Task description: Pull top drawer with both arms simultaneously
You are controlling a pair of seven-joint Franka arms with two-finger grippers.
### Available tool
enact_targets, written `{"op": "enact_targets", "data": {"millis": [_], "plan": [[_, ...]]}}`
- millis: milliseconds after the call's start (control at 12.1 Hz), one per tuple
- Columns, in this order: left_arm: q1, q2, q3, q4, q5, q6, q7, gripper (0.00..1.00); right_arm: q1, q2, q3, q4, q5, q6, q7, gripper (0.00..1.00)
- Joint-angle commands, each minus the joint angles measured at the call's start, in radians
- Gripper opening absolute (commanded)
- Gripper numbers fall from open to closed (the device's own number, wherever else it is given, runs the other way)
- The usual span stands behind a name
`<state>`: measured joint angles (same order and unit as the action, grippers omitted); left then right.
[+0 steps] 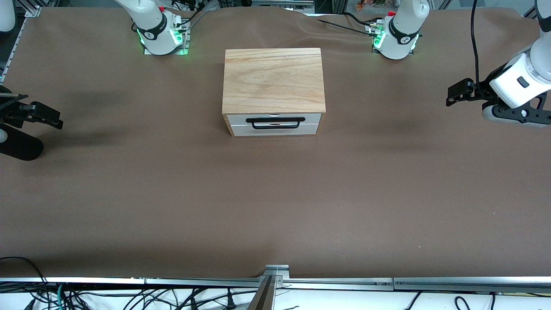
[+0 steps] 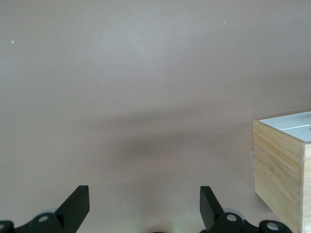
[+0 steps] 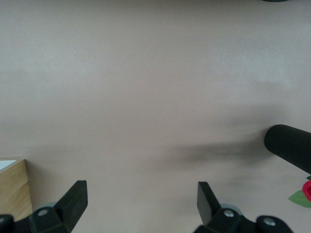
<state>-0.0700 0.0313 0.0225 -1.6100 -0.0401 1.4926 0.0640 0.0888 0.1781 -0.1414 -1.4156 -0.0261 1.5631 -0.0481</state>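
The oak-topped cabinet (image 1: 273,79) stands mid-table, nearer the arms' bases. Its top drawer (image 1: 237,119) is shut, the white front flush, with the black wire handle (image 1: 275,123) across it. My left gripper (image 1: 458,92) hangs open and empty over the table at the left arm's end, well apart from the cabinet. My right gripper (image 1: 45,114) hangs open and empty at the right arm's end. In the left wrist view my gripper (image 2: 144,206) is spread over bare cloth, with the cabinet's side (image 2: 279,165) at the right edge. The right wrist view shows my gripper (image 3: 141,204) spread and a cabinet corner (image 3: 12,189).
Brown cloth (image 1: 275,206) covers the table. The lower white panel (image 1: 275,131) sits under the top drawer. A black rounded object (image 1: 19,147) lies below my right gripper, and shows as a black cylinder (image 3: 289,145) beside a red item (image 3: 307,188).
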Motion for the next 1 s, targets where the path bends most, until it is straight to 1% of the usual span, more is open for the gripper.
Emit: {"op": "enact_targets", "data": {"millis": [0,249,580,746,912], "plan": [[0.006,-0.025,-0.004,-0.018,0.009,-0.005,0.000,1.00,-0.011,-0.019,0.008,-0.011,-0.015,-0.015,-0.001,1.00],[0.006,-0.025,-0.004,-0.018,0.011,-0.005,-0.003,1.00,-0.004,-0.008,0.010,-0.011,-0.023,-0.060,0.004,1.00],[0.006,-0.014,-0.006,-0.024,0.009,0.011,-0.004,1.00,-0.001,0.000,0.013,-0.014,-0.017,-0.067,0.004,1.00],[0.004,0.007,-0.007,-0.050,0.002,0.066,-0.044,1.00,0.008,0.018,0.017,-0.016,-0.018,-0.069,0.004,1.00],[0.001,0.028,-0.007,-0.120,-0.071,0.177,-0.046,1.00,0.014,0.053,0.019,-0.020,-0.011,-0.081,0.002,1.00]]}}
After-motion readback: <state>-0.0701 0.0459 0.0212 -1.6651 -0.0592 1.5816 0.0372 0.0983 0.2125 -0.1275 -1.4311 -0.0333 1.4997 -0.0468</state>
